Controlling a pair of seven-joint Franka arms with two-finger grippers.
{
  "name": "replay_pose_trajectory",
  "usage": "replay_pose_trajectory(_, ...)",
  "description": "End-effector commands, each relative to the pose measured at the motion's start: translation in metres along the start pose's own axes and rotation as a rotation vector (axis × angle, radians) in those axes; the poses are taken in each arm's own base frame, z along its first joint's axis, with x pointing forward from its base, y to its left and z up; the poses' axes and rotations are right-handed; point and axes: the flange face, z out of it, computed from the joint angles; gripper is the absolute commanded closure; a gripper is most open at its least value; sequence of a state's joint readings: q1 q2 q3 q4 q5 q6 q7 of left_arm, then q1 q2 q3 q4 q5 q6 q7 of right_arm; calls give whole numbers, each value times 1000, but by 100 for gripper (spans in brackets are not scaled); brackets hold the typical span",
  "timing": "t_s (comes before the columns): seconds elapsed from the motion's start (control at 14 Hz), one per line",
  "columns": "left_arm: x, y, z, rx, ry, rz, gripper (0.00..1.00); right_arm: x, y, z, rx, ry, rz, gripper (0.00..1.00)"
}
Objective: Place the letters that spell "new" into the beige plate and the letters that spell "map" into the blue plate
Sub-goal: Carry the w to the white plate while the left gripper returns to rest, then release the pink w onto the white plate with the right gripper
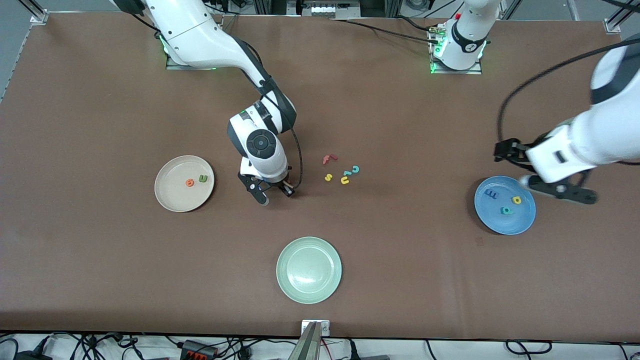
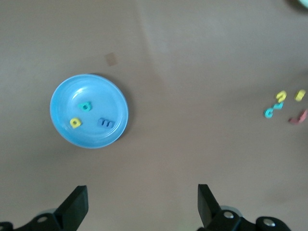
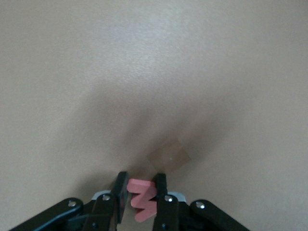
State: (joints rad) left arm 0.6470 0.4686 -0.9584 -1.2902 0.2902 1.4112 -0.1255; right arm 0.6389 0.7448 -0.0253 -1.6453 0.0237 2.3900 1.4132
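Note:
My right gripper (image 1: pixel 274 192) is low over the bare table between the beige plate (image 1: pixel 170 197) and the loose letters. It is shut on the dull-red "w" (image 3: pixel 144 197), which is pinched between its fingers (image 3: pixel 142 180). In the beige plate lie the orange "e" (image 1: pixel 190 183) and the green "n" (image 1: pixel 203 178). The blue plate (image 1: pixel 500 225) holds the blue "m" (image 1: pixel 491 194), the yellow "p" (image 1: pixel 516 200) and the teal "a" (image 1: pixel 507 210). My left gripper (image 1: pixel 560 190) hangs open and empty over that plate's edge at the left arm's end (image 2: pixel 142 192).
A red "f" (image 1: pixel 329 159), yellow "s" (image 1: pixel 328 177), teal "c" (image 1: pixel 355 169) and yellow u-shaped letter (image 1: pixel 345 180) lie loose mid-table. A pale green plate (image 1: pixel 309 270) sits nearer the front camera. A tape patch (image 3: pixel 168 155) marks the table by my right gripper.

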Motion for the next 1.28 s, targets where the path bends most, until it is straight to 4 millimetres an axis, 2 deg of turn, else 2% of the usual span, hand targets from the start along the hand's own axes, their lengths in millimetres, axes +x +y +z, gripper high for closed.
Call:
replay_pose_trajectory(0.0, -27, -4, -41, 50, 47, -114, 0, 20, 3, -21, -5, 0, -92, 82)
replay_pose_trajectory(0.07, -34, -6, -49, 56, 58, -145, 0, 36, 8, -25, -26, -1, -139, 82)
replay_pose_trajectory(0.21, -48, -12, -51, 3, 56, -193, 0, 89, 26, -48, -71, -19, -246, 82)
replay_pose_trajectory(0.36, -53, -16, -39, -9, 120, -246, 0, 138, 51, -64, -125, -64, -350, 82)
replay_pose_trajectory(0.5, -71, -9, -21, -4, 198, -236, 0, 183, 81, -67, -172, -123, -425, 82)
replay_pose_trajectory(0.57, -80, -7, -21, 3, 230, -227, 0, 201, 95, -65, -178, -142, -463, 82)
replay_pose_trajectory(0.71, -89, 12, -23, 44, 228, -190, 0, 227, 124, -59, -187, -182, -527, 82)
replay_pose_trajectory(0.93, -91, 0, -23, 68, 216, -105, 0, 257, 169, -52, -184, -235, -632, 81)
replay_pose_trajectory(1.0, -90, 2, -24, 68, 217, -87, 0, 264, 180, -51, -179, -249, -666, 80)
replay_pose_trajectory(1.21, -89, -7, -23, 69, 211, -98, 0, 288, 203, -43, -168, -267, -711, 79)
